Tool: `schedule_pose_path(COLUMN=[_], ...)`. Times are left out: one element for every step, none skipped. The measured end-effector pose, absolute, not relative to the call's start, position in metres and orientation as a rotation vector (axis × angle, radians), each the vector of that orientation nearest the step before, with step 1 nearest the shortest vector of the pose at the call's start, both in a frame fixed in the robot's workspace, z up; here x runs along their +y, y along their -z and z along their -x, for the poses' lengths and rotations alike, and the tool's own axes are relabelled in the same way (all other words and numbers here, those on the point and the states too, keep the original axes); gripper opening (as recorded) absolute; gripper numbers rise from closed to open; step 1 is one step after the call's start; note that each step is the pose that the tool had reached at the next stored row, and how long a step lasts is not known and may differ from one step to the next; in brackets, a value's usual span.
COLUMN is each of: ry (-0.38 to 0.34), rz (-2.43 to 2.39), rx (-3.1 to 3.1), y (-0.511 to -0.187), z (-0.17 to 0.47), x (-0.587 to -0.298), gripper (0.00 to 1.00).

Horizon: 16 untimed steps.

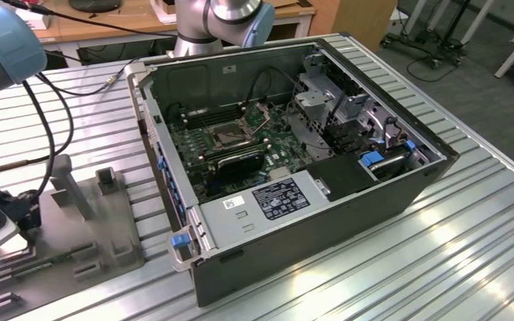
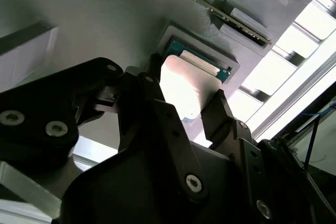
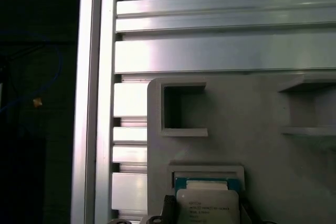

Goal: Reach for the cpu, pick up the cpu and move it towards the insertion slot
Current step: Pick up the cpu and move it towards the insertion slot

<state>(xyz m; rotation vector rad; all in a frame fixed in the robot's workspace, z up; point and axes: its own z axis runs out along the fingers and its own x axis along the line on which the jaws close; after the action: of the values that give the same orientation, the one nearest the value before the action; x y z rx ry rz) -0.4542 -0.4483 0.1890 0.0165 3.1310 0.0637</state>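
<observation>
End effector [image 2: 187, 80] spread, fingers flanking cpu [image 2: 181, 95] seated in grey tray [image 2: 105, 19] recess on bench [image 1: 471, 254]; edge contact unclear. Insertion slot [image 1: 231, 136] well apart.

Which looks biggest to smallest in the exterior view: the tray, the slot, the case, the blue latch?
1. Case, largest by far.
2. Tray.
3. Slot.
4. Blue latch, smallest. It seems to sit nearer the camera than the slot, yet it looks clearly smaller.
</observation>
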Motion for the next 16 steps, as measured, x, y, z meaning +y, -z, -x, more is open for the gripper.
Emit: schedule_pose_path(ry=[-0.064, -0.064, -0.064, -0.064, -0.064, -0.064, -0.064, -0.064, -0.064, -0.064, -0.064, -0.064, -0.064, -0.064, -0.064, -0.064], rz=[-0.016, -0.016, -0.016, -0.016, -0.016, -0.016, -0.016, -0.016, -0.016, -0.016, -0.016, -0.016, -0.016, -0.016, -0.016, -0.016], rx=[3.131, 3.131, 3.131, 3.131, 3.131, 3.131, 3.131, 3.131, 3.131, 3.131, 3.131, 3.131, 3.131, 3.131, 3.131, 3.131], y=[-0.1899, -0.1909, -0.1919, -0.1928, -0.1933, -0.1935, -0.1934, -0.1936, -0.1939, -0.1941, -0.1941, -0.1942, -0.1943, -0.1945, -0.1947, -0.1949], z=[0.4542, 0.4542, 0.4542, 0.4542, 0.4541, 0.4542, 0.4541, 0.4542, 0.4542, 0.4542, 0.4542, 0.4542, 0.4542, 0.4542, 0.4542, 0.4542], x=[-0.4483, -0.4483, -0.4483, -0.4483, -0.4483, -0.4483, -0.4483, -0.4483, -0.4483, -0.4483, -0.4483, -0.4483, -0.4483, -0.4483, -0.4483, -0.4483], gripper=[0.55, 0.55, 0.55, 0.55, 0.55, 0.55, 0.55, 0.55, 0.55, 0.55, 0.55, 0.55, 0.55, 0.55, 0.55, 0.55])
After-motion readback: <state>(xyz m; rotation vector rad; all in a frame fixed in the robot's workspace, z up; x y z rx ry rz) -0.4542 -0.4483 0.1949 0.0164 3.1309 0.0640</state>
